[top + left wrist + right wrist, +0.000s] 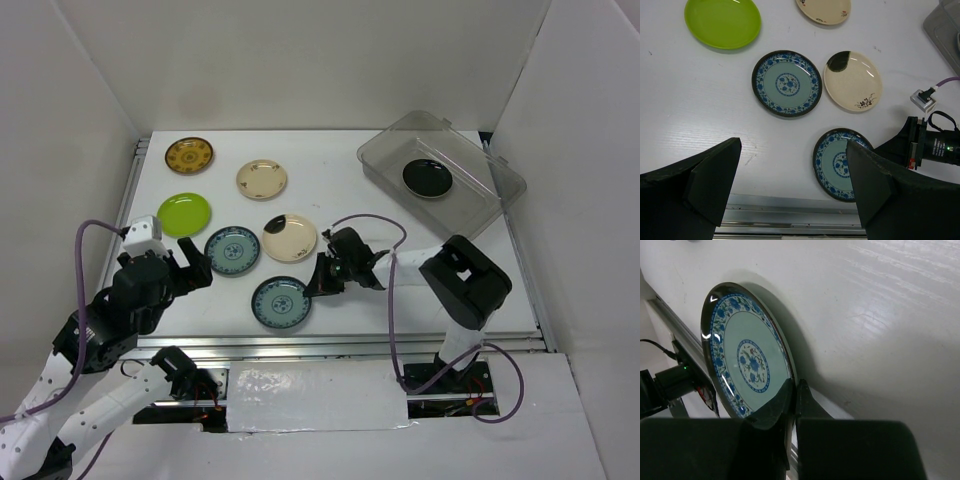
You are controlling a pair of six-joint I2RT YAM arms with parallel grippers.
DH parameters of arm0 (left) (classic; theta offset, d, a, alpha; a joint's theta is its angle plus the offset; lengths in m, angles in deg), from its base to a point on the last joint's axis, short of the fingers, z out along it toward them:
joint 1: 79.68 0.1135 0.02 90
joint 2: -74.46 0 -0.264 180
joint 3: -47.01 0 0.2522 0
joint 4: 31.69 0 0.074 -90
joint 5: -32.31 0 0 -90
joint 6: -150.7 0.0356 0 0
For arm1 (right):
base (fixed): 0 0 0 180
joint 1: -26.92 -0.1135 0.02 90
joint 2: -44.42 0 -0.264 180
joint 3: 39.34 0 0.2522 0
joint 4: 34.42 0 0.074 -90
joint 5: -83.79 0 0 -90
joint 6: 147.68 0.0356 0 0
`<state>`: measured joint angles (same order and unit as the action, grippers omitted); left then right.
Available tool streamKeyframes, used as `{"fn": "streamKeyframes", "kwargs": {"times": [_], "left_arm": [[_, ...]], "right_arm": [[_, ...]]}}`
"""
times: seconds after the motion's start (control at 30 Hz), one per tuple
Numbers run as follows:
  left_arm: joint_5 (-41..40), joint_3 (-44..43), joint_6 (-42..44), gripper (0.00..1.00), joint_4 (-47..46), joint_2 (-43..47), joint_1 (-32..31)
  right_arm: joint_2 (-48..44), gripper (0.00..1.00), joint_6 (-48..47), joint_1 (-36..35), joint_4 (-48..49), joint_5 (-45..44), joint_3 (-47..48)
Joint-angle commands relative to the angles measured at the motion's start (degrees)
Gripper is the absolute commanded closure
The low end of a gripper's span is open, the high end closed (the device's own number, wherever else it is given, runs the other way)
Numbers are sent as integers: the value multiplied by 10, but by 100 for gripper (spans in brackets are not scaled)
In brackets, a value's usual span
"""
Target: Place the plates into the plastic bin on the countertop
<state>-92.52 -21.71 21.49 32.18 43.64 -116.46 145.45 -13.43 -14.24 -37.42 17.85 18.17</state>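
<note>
Top view: the right gripper (318,278) sat low at the rim of the nearer blue-green plate (281,302). The plastic bin (500,190) lay well apart, off to its far right, with 1 black plate (427,178) inside. The left gripper (190,268) hung spread wide, holding nothing.

Left wrist: that plate lay just ahead of its right finger.

Right wrist: fingers pressed together, pinching the plate's edge, probably because a flat saucer offers only its rim to lift by.

place: robot lab bench | evidence: white enclosure walls (300,60); rail-edged countertop (335,195); loose cables (391,320)
</note>
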Motion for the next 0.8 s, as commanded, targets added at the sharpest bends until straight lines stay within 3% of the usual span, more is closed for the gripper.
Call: {"fn": "streamKeyframes", "kwargs": {"times": [0.0, 0.17, 0.27, 0.3, 0.4, 0.43, 0.53, 0.77], "left_arm": [[-6, -2, 1, 1, -15, 10, 1], [-7, -1, 0, 1, -15, 16, 1], [-9, -2, -1, 1, -14, 18, 1], [-9, -2, 0, 1, -14, 20, 1], [-9, -2, -2, 1, -14, 22, 1], [-9, -2, 0, 1, -14, 23, 1], [-5, 0, 3, 1, -18, 27, 1], [6, 1, 11, 1, -26, 24, 1]], "right_arm": [[-27, 100, 0, -13, -49, -60, -9], [-189, 100, -27, 25, -154, -87, 17], [-240, 100, -48, 138, -232, -116, 70], [-241, 100, -46, 204, -260, -153, 104], [-215, 100, -16, 309, -266, -201, 169], [-186, 100, -1, 373, -261, -202, 186], [-115, 100, 41, 470, -263, -200, 257], [114, 100, 39, 553, -347, -175, 506]]}}
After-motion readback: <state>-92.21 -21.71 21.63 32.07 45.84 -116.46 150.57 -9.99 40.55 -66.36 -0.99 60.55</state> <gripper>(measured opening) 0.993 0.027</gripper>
